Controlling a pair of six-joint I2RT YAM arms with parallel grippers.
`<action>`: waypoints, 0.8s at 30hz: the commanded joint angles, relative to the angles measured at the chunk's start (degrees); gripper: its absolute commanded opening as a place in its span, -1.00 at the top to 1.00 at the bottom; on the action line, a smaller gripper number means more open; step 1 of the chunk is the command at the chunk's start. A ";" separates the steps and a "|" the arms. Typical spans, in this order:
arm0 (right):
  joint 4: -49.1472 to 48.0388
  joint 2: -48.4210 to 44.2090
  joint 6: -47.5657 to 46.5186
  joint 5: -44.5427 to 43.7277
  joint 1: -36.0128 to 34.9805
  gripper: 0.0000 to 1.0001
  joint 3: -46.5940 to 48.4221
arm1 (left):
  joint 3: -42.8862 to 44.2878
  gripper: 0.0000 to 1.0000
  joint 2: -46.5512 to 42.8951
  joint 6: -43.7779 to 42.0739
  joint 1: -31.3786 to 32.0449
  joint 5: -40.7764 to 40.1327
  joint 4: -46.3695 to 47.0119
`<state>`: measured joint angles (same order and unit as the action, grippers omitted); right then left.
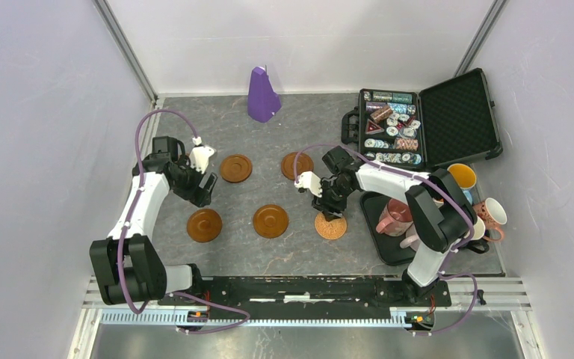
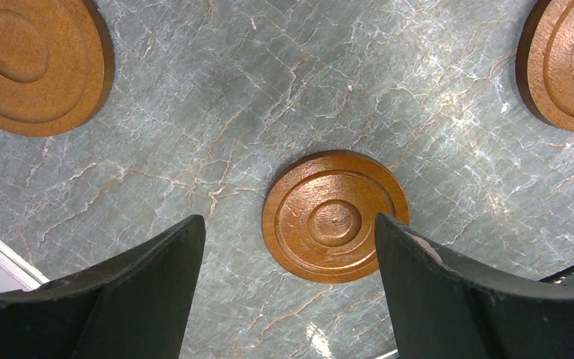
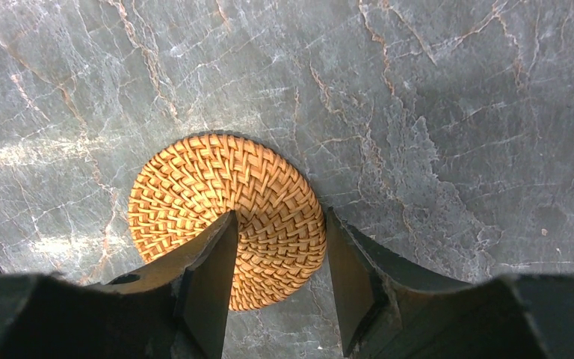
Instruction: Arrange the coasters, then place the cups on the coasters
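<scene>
I'm hovering the right gripper [image 3: 280, 224], half open, over the woven coaster [image 3: 209, 187] lying on the counter [image 3: 456, 112], likely closing the front row; the left gripper [image 2: 289, 224] is hanging released above a brown coaster [image 2: 334, 217].

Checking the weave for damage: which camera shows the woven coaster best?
The right wrist view: the woven coaster fills the centre, weave sharp, only its near edge behind the right gripper. The top external view shows it small, partly under that gripper. The left wrist view misses it.
</scene>
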<state>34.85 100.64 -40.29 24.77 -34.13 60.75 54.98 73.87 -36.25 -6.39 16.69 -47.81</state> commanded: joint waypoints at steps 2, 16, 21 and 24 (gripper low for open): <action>-4.76 1.58 -0.41 0.10 -0.67 -0.07 1.10 | -1.04 -0.78 -0.92 -0.93 -0.03 0.09 1.10; -4.35 -0.22 3.01 2.48 -2.26 -0.46 4.26 | -11.54 -0.63 0.63 -9.34 -0.11 -3.33 3.82; -7.32 0.19 6.72 2.41 -4.47 -0.53 6.12 | -12.99 -0.56 2.15 -9.40 -0.11 -4.98 7.65; -9.95 1.83 9.45 2.13 -6.28 -0.55 7.76 | -12.77 -0.48 3.55 -9.03 -0.11 -5.26 9.13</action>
<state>30.02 101.01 -35.42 25.89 -38.41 64.75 42.00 76.18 -42.76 -6.39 12.29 -43.53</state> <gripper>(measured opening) 0.768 0.762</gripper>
